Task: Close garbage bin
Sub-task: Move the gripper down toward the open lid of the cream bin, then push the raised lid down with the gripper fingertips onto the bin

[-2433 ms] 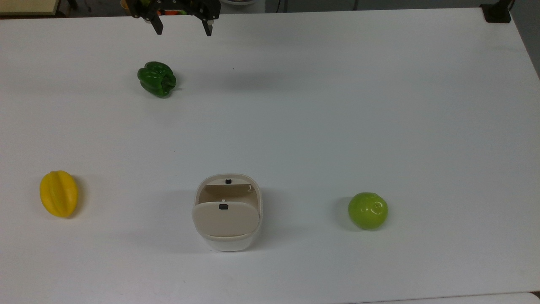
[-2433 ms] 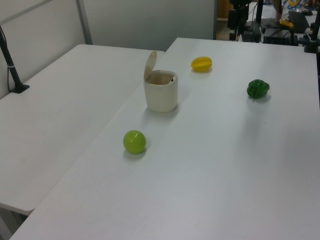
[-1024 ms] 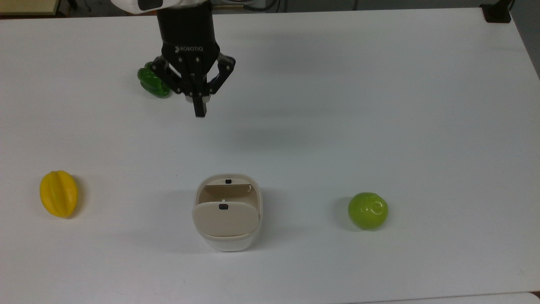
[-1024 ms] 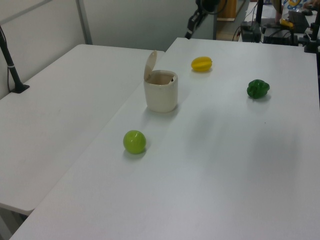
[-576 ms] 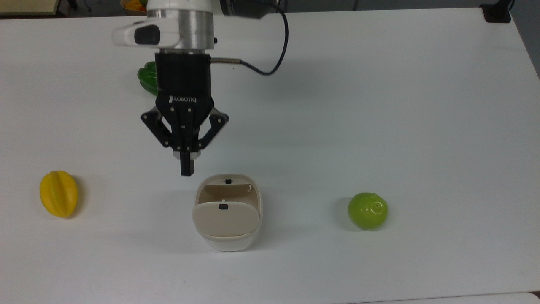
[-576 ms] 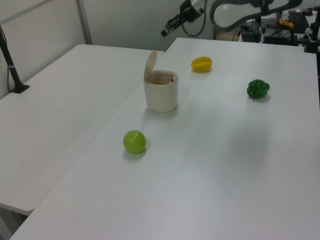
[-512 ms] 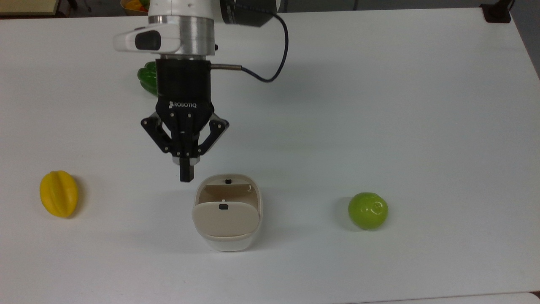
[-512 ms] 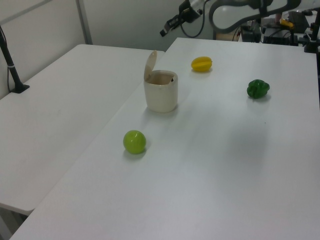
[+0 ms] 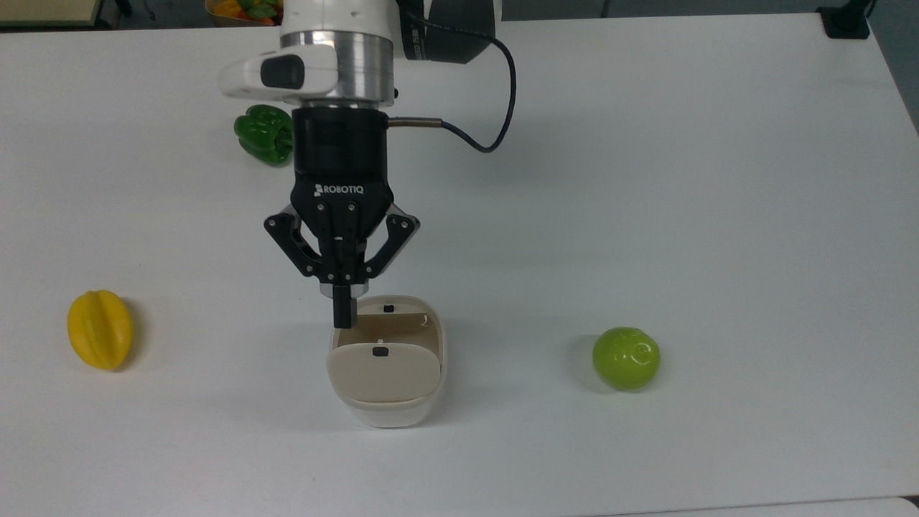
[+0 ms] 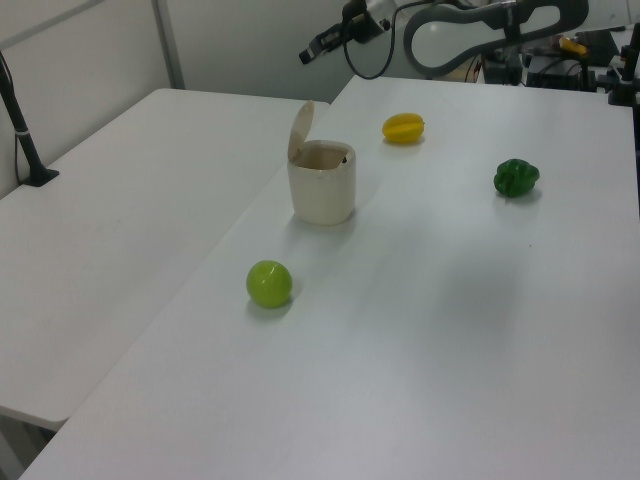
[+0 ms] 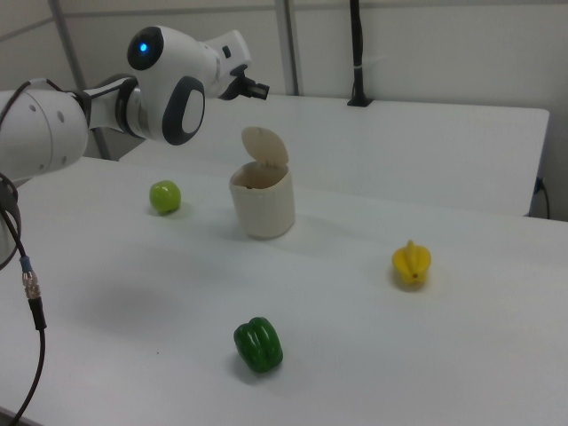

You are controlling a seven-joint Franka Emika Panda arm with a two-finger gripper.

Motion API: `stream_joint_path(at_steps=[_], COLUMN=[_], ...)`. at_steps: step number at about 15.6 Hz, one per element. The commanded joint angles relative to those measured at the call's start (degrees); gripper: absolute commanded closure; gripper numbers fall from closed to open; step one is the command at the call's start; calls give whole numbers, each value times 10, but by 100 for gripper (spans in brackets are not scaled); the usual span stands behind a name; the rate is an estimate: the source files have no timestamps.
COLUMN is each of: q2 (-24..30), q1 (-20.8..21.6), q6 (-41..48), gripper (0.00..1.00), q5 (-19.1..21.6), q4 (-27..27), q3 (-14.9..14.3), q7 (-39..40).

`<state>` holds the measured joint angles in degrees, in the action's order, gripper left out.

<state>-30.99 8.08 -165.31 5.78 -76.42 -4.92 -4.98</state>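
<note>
The garbage bin is a white rounded tub on the white table, with its beige lid hinged up and standing open. In the left view the garbage bin shows its lid upright on the left view's left side. In the right view the lid rises behind the tub. My gripper is shut, with nothing in it. In the top view its tip overlaps the bin's far-left rim. The side views show the gripper hanging well above the open lid.
A green pepper lies beyond my arm, a yellow star fruit at the top view's left and a green apple at its right. A second white table adjoins on the left view's left.
My gripper closed its fingers and travelled from the table's far edge to the bin. In the last half second it shifted toward the top view's right and nearer the bin's rim. The bin has not moved.
</note>
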Motion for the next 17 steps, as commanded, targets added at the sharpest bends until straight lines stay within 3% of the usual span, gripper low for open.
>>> stream_joint_path(at_steps=[1, 17], q2=[-32, -64], q1=[11, 7], q6=[-13, -5], gripper=[100, 100], q5=[-9, -6], q4=[26, 28], q3=[-5, -4], q7=[-6, 22])
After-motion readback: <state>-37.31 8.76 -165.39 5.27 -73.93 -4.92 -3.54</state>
